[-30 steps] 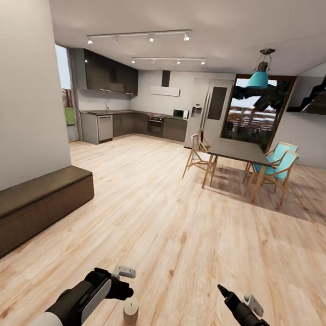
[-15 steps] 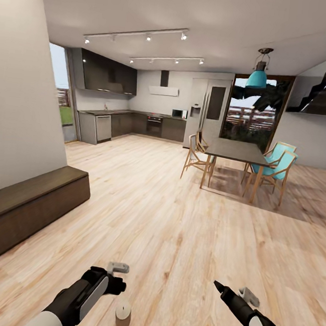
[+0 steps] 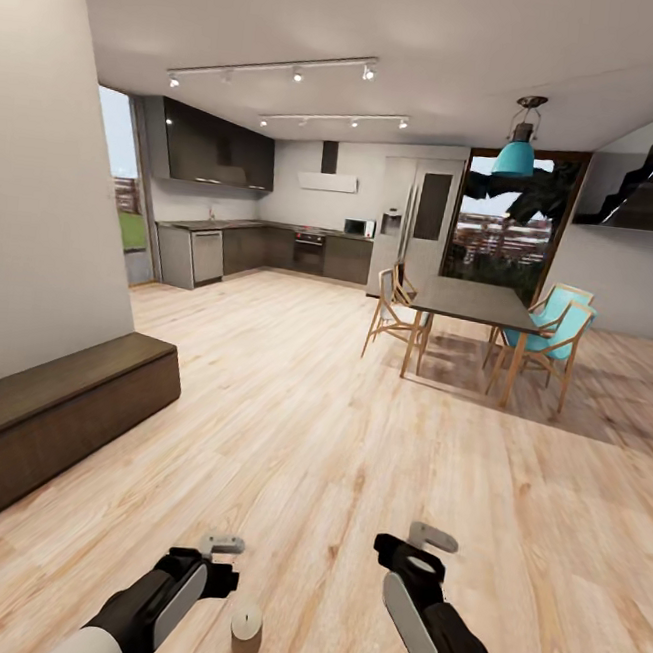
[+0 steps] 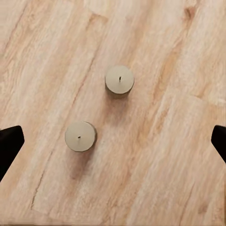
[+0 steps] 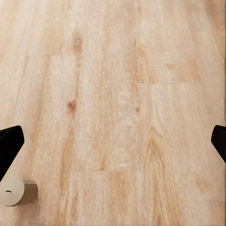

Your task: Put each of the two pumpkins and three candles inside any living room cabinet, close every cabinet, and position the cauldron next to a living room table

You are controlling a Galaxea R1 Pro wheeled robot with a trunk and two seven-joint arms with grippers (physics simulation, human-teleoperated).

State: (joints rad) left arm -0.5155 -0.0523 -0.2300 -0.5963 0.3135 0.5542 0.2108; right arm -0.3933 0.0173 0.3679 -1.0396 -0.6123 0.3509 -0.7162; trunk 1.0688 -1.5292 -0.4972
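Two pale candles [image 4: 119, 79] are standing on the wood floor [image 3: 334, 448] between the wide-open, empty left gripper [image 4: 113, 141] fingers, the right gripper [image 5: 113, 141] is hanging open and empty too, and the dark cabinet [image 3: 44, 428] is getting cut off at the edge

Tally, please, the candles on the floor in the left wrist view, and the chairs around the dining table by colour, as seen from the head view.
Candles: 2
Teal chairs: 2
Plain wooden chairs: 2
Total: 6
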